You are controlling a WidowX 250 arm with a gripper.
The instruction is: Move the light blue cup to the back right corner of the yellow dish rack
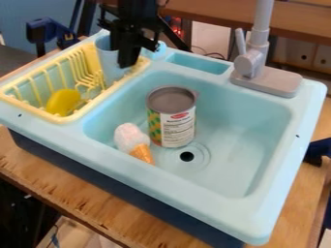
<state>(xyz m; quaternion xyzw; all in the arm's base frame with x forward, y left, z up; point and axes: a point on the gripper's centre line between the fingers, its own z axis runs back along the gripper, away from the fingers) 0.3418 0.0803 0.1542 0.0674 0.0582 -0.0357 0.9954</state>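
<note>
Camera view: I had the gripper [128, 62] at the blue cup [107, 59], its grip untellable; moving, I judged, needed rack [82, 111] clearance.

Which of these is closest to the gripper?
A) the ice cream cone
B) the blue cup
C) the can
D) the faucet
B: the gripper hangs right by the blue cup at the dish rack, while the can and ice cream cone are down in the basin.
</note>
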